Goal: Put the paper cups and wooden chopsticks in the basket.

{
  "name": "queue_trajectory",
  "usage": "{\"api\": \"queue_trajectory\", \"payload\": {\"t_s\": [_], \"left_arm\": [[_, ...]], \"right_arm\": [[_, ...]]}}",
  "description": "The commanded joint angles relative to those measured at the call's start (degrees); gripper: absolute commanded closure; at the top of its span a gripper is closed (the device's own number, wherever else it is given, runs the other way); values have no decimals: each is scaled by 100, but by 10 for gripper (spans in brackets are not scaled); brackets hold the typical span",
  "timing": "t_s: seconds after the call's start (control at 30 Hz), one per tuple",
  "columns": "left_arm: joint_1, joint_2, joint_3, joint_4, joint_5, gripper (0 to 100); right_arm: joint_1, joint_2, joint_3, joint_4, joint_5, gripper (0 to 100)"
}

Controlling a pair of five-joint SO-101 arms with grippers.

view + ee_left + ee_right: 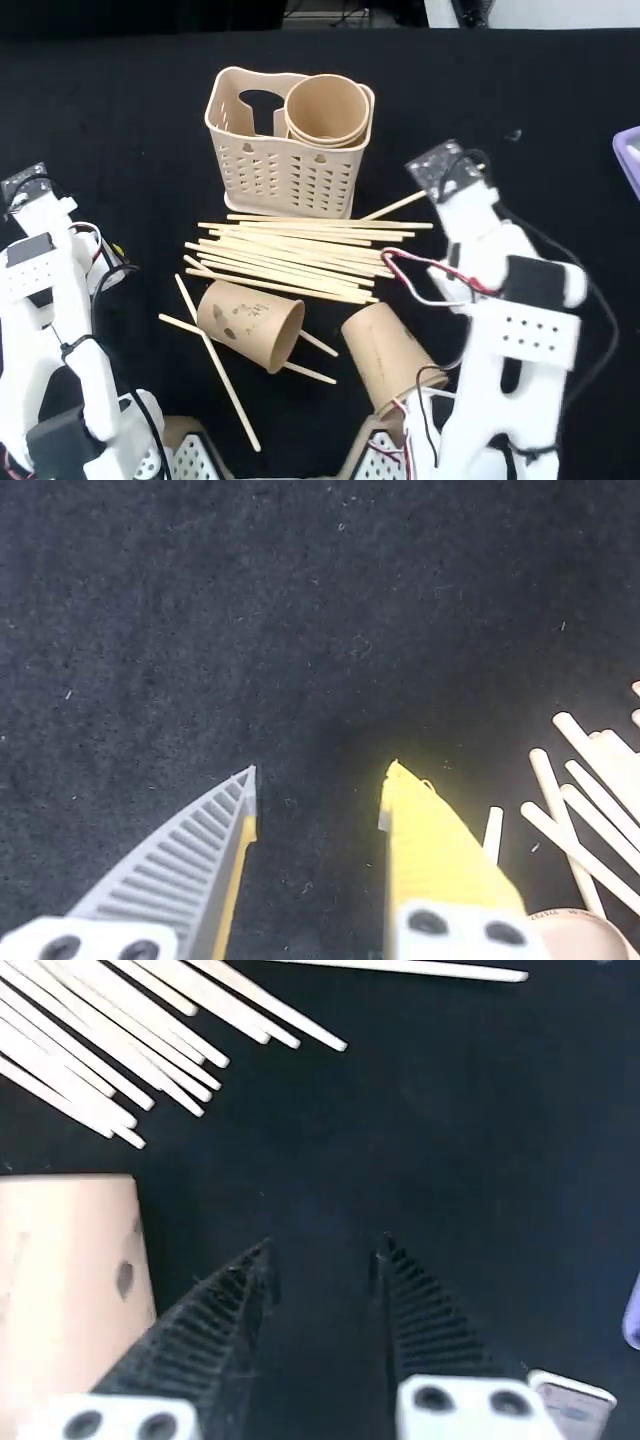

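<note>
From above, the basket [285, 165] holds stacked cups [327, 110], with chopsticks [300, 255] heaped just in front and two tipped cups [250, 322] nearer the arms. The left fingers [430, 850] are spread over bare counter [200, 600], chopstick ends off to one side. The right fingers [425, 1320] are spread too, one of the tipped cups just beside them and chopsticks beyond the tips.
</note>
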Motion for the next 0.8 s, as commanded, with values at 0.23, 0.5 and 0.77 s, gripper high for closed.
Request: {"api": "queue_trajectory", "payload": {"t_s": [0.23, 0.5, 0.77], "left_arm": [[-22, -167, -286, -35, 62, 795], [-22, -167, -286, -35, 62, 795], [-31, -167, -277, -62, 44, 795]], "right_arm": [[-422, -233, 541, 422, 1380, 842], [-2655, -215, 505, 1222, 1363, 842], [-3508, -189, 611, 1398, 1635, 841]]}}
